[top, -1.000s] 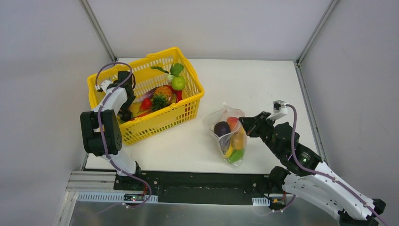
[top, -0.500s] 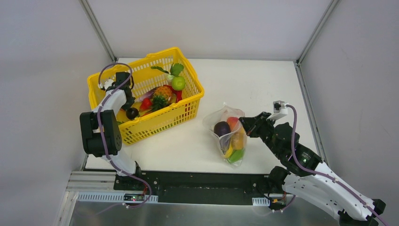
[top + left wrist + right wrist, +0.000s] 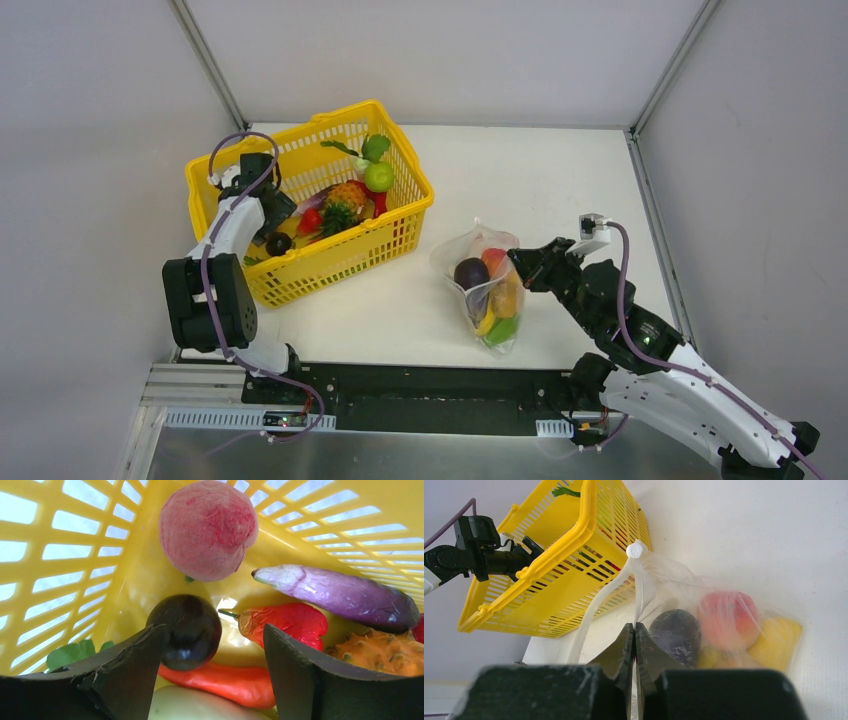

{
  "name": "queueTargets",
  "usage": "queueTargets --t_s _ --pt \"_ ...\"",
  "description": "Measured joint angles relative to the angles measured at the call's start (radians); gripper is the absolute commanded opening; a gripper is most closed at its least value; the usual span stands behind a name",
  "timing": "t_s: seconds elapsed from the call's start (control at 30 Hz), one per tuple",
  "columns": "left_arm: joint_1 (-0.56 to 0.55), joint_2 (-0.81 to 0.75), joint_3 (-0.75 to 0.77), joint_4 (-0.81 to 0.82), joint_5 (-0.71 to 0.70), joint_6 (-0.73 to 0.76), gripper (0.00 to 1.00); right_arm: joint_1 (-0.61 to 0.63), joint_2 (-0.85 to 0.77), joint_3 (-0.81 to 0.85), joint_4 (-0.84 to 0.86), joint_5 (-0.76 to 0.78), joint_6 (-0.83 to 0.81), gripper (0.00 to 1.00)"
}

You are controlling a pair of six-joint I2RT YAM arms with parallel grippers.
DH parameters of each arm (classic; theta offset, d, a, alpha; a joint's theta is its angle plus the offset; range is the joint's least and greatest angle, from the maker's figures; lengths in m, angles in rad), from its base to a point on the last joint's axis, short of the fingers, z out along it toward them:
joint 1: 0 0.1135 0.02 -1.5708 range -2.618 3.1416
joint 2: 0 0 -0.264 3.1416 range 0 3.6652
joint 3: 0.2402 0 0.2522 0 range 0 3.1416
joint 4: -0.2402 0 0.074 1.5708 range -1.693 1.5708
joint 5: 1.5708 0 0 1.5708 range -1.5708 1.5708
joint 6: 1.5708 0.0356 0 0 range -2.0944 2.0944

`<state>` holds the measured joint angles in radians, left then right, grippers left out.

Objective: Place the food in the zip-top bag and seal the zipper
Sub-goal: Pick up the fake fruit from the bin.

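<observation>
The zip-top bag [image 3: 478, 250] lies on the white table right of the basket. It holds a dark fruit [image 3: 676, 635], a peach-coloured piece [image 3: 726, 620] and yellow and green pieces. My right gripper [image 3: 519, 266] is shut on the bag's upper edge by the zipper [image 3: 594, 611], also in the right wrist view [image 3: 634, 630]. My left gripper [image 3: 274, 222] is open inside the yellow basket. In the left wrist view [image 3: 214, 630] a dark round fruit [image 3: 187, 630] sits just beyond its left finger, ungripped. Around it lie a peach [image 3: 207, 527], a purple eggplant [image 3: 340, 595] and a red pepper [image 3: 285, 622].
The yellow mesh basket [image 3: 405, 215] stands at the back left, with a pineapple [image 3: 345, 200], a green round fruit [image 3: 379, 177] and leafy greens [image 3: 372, 148]. An orange chili [image 3: 220, 680] and a spiky orange fruit [image 3: 380, 652] lie by the left fingers. Grey walls enclose the table.
My left gripper has shifted a little and turned inside the basket, and its elbow has moved slightly lower left. The right arm and bag have not moved.
</observation>
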<state>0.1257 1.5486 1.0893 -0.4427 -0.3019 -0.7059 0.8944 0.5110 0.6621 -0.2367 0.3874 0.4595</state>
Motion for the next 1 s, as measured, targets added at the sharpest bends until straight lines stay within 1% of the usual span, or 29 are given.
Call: queueTargets --t_s 0.27,0.33,0.43,0.67,0.8,0.87,0.93,1.0 --pt "0.007 -0.011 0.0 -0.05 0.005 0.011 0.81 0.0 0.003 0.0 0.0 -0.002 0.003 0.04" --pt "0.013 -0.008 0.0 -0.048 0.003 0.016 0.95 0.0 0.003 0.0 0.0 -0.002 0.003 0.04" --pt "0.014 -0.002 0.009 -0.046 -0.02 0.031 0.99 0.0 0.003 0.0 0.0 -0.002 0.003 0.04" --pt "0.014 0.053 0.115 -0.043 -0.111 0.088 0.99 0.0 0.023 0.0 0.001 -0.002 0.001 0.04" --pt "0.026 0.1 0.13 -0.032 -0.144 0.132 0.99 0.0 0.03 0.0 0.001 -0.002 0.0 0.04" --pt "0.029 0.119 0.129 -0.027 -0.142 0.158 0.99 0.0 0.029 0.0 0.001 0.0 0.0 0.04" --pt "0.041 0.141 0.127 -0.015 -0.109 0.19 0.98 0.0 0.029 0.0 0.001 0.001 0.0 0.04" --pt "0.053 0.17 0.133 -0.013 -0.067 0.225 0.94 0.0 0.029 0.0 0.001 0.002 0.0 0.04"
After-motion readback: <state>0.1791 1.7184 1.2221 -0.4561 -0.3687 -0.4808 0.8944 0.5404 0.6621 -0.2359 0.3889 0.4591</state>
